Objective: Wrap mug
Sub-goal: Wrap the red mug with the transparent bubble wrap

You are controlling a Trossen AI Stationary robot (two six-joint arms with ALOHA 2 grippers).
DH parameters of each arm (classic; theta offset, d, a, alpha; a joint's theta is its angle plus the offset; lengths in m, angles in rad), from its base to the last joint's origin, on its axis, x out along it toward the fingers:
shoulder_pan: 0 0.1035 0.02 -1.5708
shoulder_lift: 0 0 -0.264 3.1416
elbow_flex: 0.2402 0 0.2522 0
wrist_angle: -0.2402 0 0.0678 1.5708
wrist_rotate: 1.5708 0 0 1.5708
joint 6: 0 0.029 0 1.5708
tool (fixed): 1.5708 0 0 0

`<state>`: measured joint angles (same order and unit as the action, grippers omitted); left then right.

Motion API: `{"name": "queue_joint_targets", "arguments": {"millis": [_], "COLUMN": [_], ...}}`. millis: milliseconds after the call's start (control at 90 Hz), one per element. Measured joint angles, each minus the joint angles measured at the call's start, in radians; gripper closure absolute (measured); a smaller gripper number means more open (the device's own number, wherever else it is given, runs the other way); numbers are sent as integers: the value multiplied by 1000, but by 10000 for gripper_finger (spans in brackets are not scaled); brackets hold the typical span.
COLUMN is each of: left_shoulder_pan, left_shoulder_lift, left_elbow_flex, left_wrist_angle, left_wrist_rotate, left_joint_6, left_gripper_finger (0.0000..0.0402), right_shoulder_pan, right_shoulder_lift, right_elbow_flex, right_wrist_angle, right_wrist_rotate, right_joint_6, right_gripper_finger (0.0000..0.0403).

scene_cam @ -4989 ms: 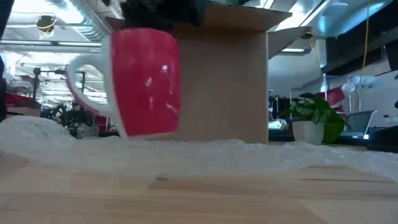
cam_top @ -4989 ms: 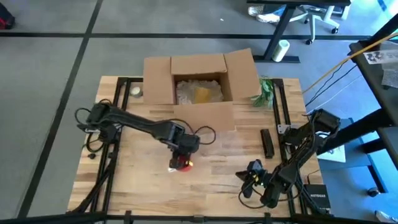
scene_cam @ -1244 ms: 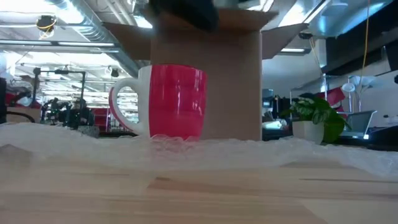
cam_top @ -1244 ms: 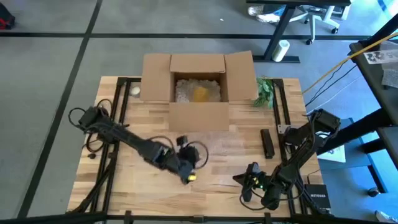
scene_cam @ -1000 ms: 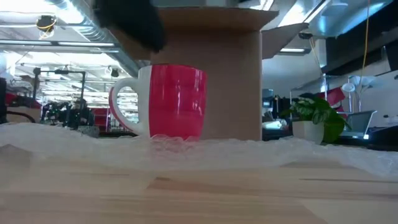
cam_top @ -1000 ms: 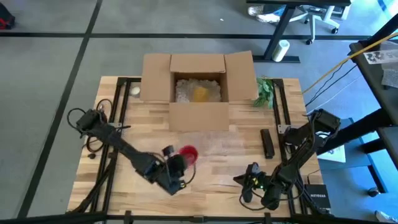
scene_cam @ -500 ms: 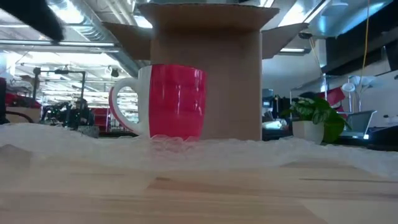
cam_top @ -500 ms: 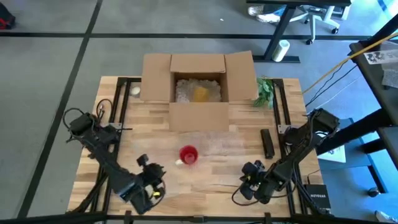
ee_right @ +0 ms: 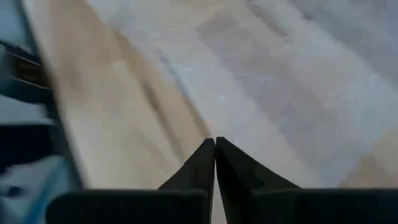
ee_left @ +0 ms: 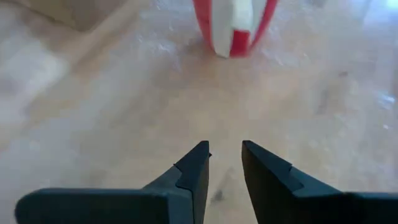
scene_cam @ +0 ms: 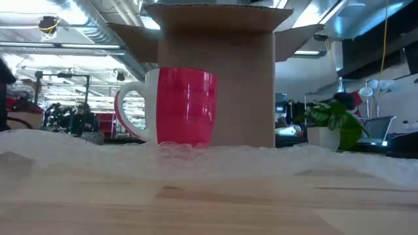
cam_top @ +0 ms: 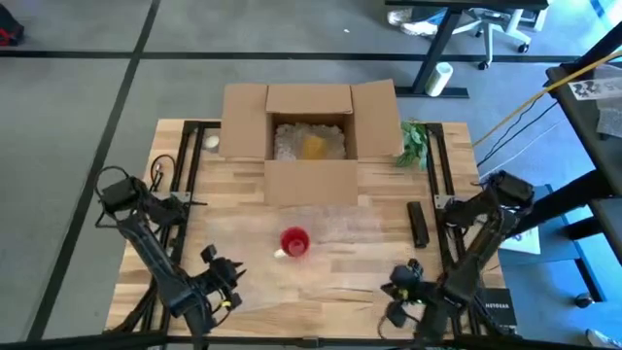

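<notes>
Mug: a glossy red ceramic mug (cam_top: pixel 294 240) with a white handle and red inside stands upright near the middle of the pale wooden plank table (cam_top: pixel 330 301), in front of the cardboard box, with its handle turned toward the table's front-left.
Bubble wrap: a clear sheet of bubble wrap (cam_top: pixel 330 222) lies flat on the table under the mug and spreads out toward the box; in the low view (scene_cam: pixel 215 156) its crinkled surface meets the mug's base.
Left gripper: the left gripper (cam_top: pixel 222 272) is at the table's front-left, in front of and to the left of the mug and apart from it; in its wrist view (ee_left: pixel 224 162) the two dark fingers are slightly parted with nothing between them, pointing toward the mug.
Right gripper: the right gripper (cam_top: pixel 401 292) is at the table's front-right, well apart from the mug; in its wrist view (ee_right: pixel 215 152) its fingertips are pressed together over bare wood, holding nothing.
Black bar: a small black rectangular bar (cam_top: pixel 418 224) lies on the table to the right of the mug, past the wrap's edge.
Box: a brown cardboard box (cam_top: pixel 311 136) with its flaps open stands behind the mug at the table's far side, holding pale packing filler and something yellow.
Plant: a small green leafy plant (cam_top: pixel 413 144) sits just beside the box's right flap; the low view shows it in a white pot (scene_cam: pixel 330 127).
</notes>
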<state>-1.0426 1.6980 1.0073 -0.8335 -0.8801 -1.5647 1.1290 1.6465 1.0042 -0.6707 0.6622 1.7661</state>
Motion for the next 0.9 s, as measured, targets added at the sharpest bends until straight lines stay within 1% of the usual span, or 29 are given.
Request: {"name": "queue_joint_targets", "arguments": {"millis": [111,211,344,433,511,567,622,678,733,822,900], "left_shoulder_pan": [-34,-45,-42,-37,-27,-11,5,22,38,55,63], "left_shoulder_lift": [-56,-113,-213,-287,-331,-355,-368,-372,-372,-372,-372], "left_elbow_flex": [-120,-235,-413,-528,-603,-637,-653,-655,-654,-653,-653], "left_wrist_angle": [190,302,454,608,758,841,903,924,941,961,969], "left_wrist_rotate": [-4,-20,-71,-81,-84,-84,-84,-85,-84,-84,-83], "left_joint_6": [67,105,114,173,254,332,405,474,531,568,559], "left_gripper_finger": [324,324,324,324,324,324,324,324,324,324,324], "right_shoulder_pan": [112,170,197,201,198,182,163,149,130,111,86], "right_shoulder_lift": [18,46,108,142,157,157,152,140,133,134,135], "right_elbow_flex": [1,26,90,118,111,90,71,48,28,-6,-24], "right_wrist_angle": [39,31,-93,-193,-268,-293,-264,-224,-183,-111,-59], "right_wrist_rotate": [72,94,90,77,78,86,120,157,167,147,137], "right_joint_6": [171,287,383,423,452,449,420,384,340,282,219], "right_gripper_finger": [403,403,403,403,403,403,403,402,398,386,366]}}
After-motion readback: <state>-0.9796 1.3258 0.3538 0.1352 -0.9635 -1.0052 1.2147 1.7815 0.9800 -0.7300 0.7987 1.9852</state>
